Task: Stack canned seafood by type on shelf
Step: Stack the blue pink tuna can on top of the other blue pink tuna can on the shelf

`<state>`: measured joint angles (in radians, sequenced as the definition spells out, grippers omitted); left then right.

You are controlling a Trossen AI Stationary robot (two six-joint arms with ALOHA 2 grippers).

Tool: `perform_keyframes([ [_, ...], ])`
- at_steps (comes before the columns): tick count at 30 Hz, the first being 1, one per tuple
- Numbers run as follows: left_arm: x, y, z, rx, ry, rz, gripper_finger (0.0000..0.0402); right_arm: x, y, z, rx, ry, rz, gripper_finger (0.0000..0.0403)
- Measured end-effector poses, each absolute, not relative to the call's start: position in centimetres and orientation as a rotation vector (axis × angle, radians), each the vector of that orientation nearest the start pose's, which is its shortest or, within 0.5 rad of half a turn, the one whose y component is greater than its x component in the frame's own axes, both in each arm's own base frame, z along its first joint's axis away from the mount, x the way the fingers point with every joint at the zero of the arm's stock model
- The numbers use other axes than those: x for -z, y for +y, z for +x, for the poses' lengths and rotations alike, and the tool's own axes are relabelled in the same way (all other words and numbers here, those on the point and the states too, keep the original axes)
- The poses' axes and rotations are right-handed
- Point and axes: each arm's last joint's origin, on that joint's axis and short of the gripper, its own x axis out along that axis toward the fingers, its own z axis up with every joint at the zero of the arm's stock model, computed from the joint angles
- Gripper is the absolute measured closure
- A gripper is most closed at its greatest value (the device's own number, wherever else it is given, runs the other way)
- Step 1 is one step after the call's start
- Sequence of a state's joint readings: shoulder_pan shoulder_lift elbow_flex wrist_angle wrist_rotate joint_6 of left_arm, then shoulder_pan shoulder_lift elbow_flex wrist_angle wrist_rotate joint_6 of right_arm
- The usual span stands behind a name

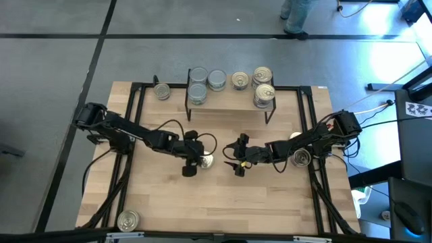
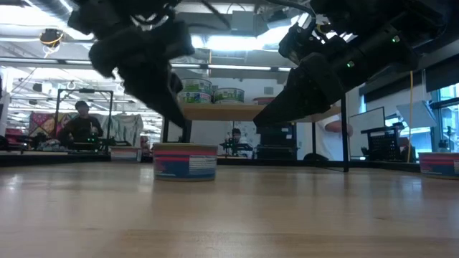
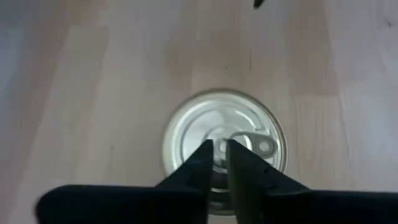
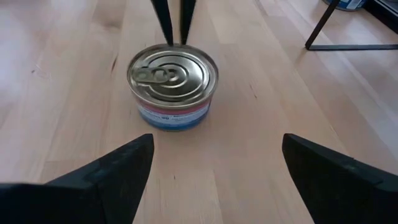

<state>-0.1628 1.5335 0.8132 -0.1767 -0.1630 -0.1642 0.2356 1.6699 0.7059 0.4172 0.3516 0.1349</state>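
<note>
Pale wood planks make up the counter (image 1: 223, 196) we look down on, framed by black rails. At its far edge stands the shelf (image 1: 229, 101), a small light-wood board on thin black legs. On it we count five or so tins: two silver-topped ones (image 1: 198, 75) (image 1: 217, 80) at one end, with a third silver one (image 1: 197, 93) just in front of them, then gold-topped ones (image 1: 240, 81) (image 1: 262, 74) toward the other end, one (image 1: 264, 94) sitting nearer us.

Both dark arms reach toward the middle of the counter. Between them stands a single silver-topped tin (image 4: 173, 78) with a blue and red label, upright on the wood and well in front of the shelf.

Our left end effector (image 3: 219, 148) hangs right above that tin, its fingers (image 3: 200, 160) nearly together with only a thin slit between them, tips over the lid near the pull tab (image 3: 252, 144); it has hold of nothing. Our right end effector (image 4: 214, 152) faces the tin from the other side, fingers spread wide and empty, just short of it.

Other tins lie loose: one (image 1: 161, 90) beside the shelf's left end, one (image 1: 128, 220) at the counter's near left corner, one (image 1: 301, 158) under the right arm.
</note>
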Motion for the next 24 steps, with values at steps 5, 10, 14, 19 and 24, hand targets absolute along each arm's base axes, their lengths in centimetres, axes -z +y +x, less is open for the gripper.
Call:
perform_keyframes([
  [5,-19.0,-4.2,29.0,-0.061,0.867,0.022,0.0289,-15.0,6.5,31.0,0.132,0.516,-0.021,0.0050],
  [10,-18.6,-4.3,28.9,-0.033,0.875,0.053,0.0229,-15.0,6.5,31.0,0.107,0.516,-0.015,0.0050],
  [14,-16.8,-4.2,28.1,-0.001,0.887,0.054,0.0204,-15.0,6.5,31.0,0.107,0.513,-0.014,0.0050],
  [19,-15.1,-3.9,27.3,0.017,0.808,0.032,0.0194,-15.1,6.5,31.1,0.106,0.503,-0.011,0.0050],
  [24,-13.8,-3.2,26.4,0.000,0.783,0.023,0.0194,-15.3,6.6,31.2,0.101,0.479,-0.014,0.0050],
])
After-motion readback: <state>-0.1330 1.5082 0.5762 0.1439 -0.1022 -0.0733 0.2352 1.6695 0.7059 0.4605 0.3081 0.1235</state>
